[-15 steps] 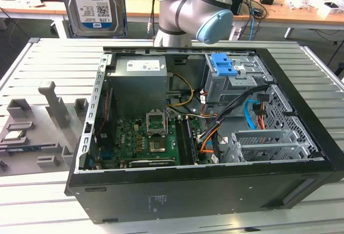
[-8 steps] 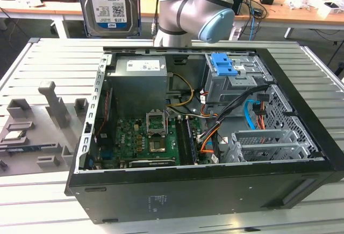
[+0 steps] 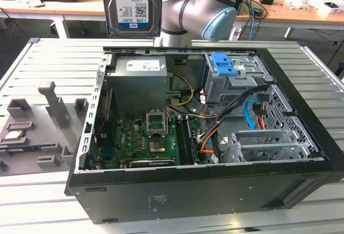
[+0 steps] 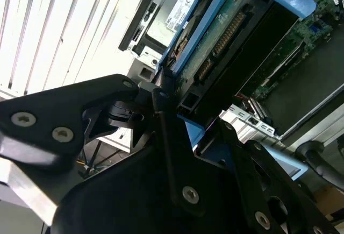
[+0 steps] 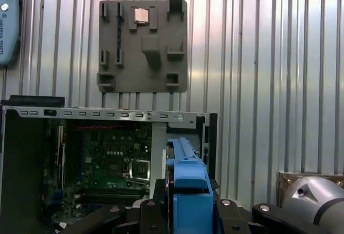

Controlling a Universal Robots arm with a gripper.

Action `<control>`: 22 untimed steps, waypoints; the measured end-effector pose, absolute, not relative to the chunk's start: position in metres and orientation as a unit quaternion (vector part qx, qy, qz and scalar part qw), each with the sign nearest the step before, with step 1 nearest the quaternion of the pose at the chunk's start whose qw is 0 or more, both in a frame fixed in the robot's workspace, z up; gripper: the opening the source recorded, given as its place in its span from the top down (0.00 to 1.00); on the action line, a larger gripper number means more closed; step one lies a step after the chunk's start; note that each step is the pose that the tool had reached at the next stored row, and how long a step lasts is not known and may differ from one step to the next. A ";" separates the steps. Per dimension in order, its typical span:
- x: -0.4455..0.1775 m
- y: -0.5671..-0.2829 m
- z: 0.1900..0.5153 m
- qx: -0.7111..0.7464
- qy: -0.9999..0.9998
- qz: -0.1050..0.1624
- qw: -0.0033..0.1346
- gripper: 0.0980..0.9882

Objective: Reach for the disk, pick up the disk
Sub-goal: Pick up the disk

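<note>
The disk [image 3: 133,4] is up in the air in the exterior view: upright, label facing the camera, well above the open computer case [image 3: 204,185] and just beside the arm [image 3: 199,9], on the exterior view's left of it. In the second wrist view the gripper [image 4: 161,100] is pinched onto the disk's edge, black fingers [image 4: 171,153] pressed against it. The first wrist view shows the blue side rail [image 5: 187,176] clamped between them. Below, the grey fixture [image 5: 142,45] lies on the slatted table [image 5: 269,56].

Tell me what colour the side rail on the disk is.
Bright blue; the disk shows it best in the first wrist view.
</note>
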State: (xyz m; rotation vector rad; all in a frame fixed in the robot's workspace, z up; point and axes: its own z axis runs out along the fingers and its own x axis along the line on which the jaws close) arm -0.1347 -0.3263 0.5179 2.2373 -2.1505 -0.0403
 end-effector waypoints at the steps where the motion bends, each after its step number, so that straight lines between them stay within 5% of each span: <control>1: -0.126 -0.326 0.518 0.721 -0.693 -0.013 0.019 0.70; 22: -0.036 -0.325 0.518 0.721 -0.693 -0.014 0.021 0.70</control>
